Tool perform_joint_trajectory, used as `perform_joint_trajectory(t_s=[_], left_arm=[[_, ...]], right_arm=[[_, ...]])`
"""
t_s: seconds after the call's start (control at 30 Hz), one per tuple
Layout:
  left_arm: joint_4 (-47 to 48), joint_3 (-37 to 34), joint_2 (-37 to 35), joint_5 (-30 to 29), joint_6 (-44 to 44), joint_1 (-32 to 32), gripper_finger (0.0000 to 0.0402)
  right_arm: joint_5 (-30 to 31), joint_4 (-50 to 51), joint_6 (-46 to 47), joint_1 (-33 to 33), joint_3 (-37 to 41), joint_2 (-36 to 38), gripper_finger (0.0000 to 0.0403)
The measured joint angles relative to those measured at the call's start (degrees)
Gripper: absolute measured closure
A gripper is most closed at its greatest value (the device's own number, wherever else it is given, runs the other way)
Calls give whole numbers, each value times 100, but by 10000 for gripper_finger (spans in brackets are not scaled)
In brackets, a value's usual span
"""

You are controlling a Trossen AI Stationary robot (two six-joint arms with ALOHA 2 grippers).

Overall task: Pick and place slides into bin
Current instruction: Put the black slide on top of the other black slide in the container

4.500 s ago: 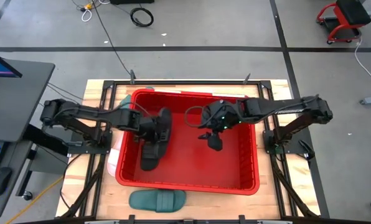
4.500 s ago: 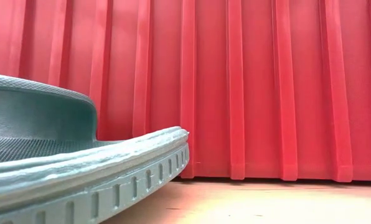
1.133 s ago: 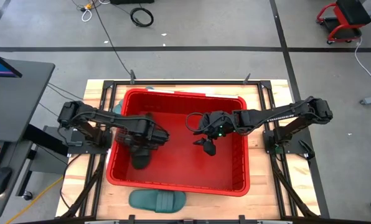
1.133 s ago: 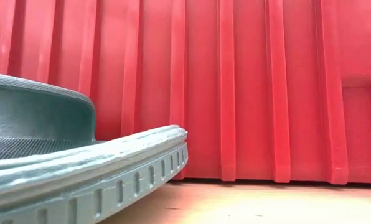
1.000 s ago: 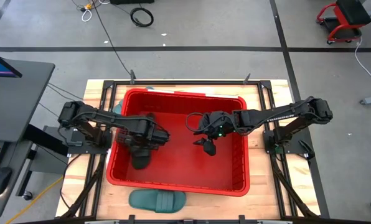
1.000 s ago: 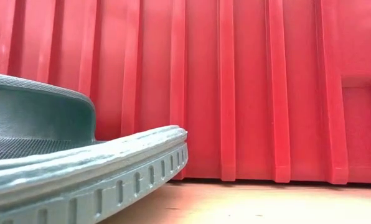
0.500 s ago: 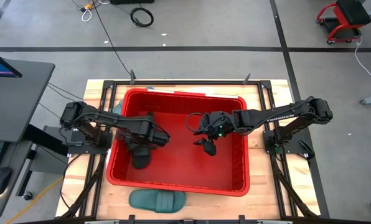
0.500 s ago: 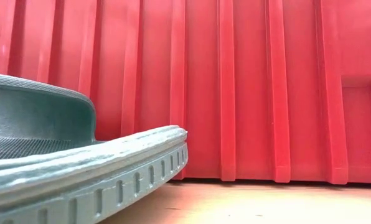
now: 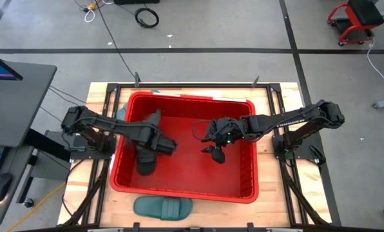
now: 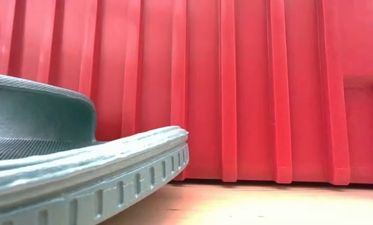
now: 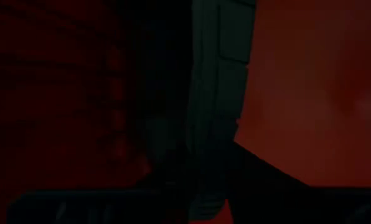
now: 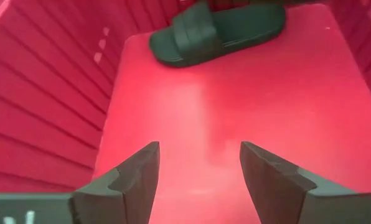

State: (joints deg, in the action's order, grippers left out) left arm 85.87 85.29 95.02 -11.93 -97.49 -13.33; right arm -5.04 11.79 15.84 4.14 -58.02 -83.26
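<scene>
bin: the red crate (image 9: 179, 191) fills the middle of the table (image 9: 279, 200) in the high view, between the two arms so that either can reach in
dark slide: lies flat on the bin floor at the left of centre in the high view (image 9: 145, 165), close along the left wall; judged already placed
teal slide: on the table outside the bin (image 9: 163, 207), at the lower centre of the high view, just in front of the bin's near wall; judged not yet picked
left tool: held up over the bin (image 9: 165, 147) floor, right over or against the dark slide; whether it is spread or pinching, I cannot tell
right tool: hangs inside the bin right of centre (image 9: 216, 154), fingers spread with nothing between them, bare red floor under it; likely waiting out of the left arm's way
high view only: shows both arms, the whole bin and the teal slide's place outside it
low view only: the teal slide's ridged sole edge and strap (image 10: 80, 169) fill the lower left, the bin's ribbed outer wall (image 10: 268, 94) rises just behind; nothing of the bin's inside or the arms
right wrist view only: the spread fingers (image 12: 198, 149) seen plainly, the dark slide (image 12: 216, 31) sole-down by the ribbed inner wall (image 12: 42, 93)
left wrist view: nearly black, a dark form close before the lens against red; it does not settle what the left tool touches
</scene>
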Motion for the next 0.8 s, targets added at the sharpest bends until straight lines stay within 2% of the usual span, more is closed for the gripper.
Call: perform_joint_trajectory(t_s=[0.23, 0.43, 0.6, 0.8], left_arm=[[-886, -606, -221, 138, -1182, -337, 332], [-656, -619, -318, -244, -2099, -511, 332], [-1119, -925, -319, -218, -2652, -659, 325], [-1597, -1171, -326, -235, -2787, -670, 314]], right_arm=[[6, 19, -67, 217, 0, 0, 174], [17, 39, 52, 295, 0, 0, 174], [20, 39, 115, 293, 0, 0, 174], [72, 37, 219, 419, 0, 0, 174]])
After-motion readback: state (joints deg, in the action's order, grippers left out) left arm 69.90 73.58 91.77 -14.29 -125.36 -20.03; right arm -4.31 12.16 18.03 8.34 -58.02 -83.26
